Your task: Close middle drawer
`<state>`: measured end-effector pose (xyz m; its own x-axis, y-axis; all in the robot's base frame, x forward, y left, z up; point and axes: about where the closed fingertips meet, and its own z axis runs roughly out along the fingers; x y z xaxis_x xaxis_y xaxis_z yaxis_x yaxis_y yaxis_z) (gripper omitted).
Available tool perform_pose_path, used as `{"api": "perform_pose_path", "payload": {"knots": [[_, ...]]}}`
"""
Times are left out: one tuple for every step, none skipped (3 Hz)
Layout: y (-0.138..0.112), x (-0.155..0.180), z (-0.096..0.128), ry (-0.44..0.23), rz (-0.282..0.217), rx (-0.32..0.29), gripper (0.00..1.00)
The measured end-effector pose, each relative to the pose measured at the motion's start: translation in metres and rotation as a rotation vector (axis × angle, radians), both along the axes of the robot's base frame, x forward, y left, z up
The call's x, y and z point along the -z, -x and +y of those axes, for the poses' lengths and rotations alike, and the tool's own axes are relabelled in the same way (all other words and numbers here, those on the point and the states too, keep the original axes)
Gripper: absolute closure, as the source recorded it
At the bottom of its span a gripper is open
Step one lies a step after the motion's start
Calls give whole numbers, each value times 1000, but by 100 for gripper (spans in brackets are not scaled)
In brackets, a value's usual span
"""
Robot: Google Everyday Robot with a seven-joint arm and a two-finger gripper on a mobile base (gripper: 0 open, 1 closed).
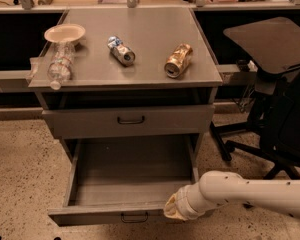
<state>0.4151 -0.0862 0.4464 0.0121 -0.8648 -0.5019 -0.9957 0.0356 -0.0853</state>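
Observation:
The middle drawer point(132, 176) is a grey metal tray pulled far out of the cabinet and it is empty. Its flat front point(90, 215) carries a small dark loop handle point(135, 217). The top drawer point(130, 120) above it is closed. The lowest drawer is hidden under the open one. My gripper point(173, 209) sits at the end of the white arm point(245, 191), which comes in from the right. The gripper is at the right end of the open drawer's front, touching or very near it.
On the cabinet top point(150, 29) lie a clear plastic bottle point(60, 65), a pale bowl point(64, 33), a blue-white can point(121, 51) and a gold can point(178, 60). A black office chair point(275, 99) stands at the right. The floor is speckled.

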Motion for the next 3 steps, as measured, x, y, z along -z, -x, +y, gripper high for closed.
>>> {"api": "perform_pose_path", "payload": {"knots": [[0,1,-1,6,5,3,100],[-1,0,1,7,18,-2,100],[11,-9,21,-19,124,-36,100]]}}
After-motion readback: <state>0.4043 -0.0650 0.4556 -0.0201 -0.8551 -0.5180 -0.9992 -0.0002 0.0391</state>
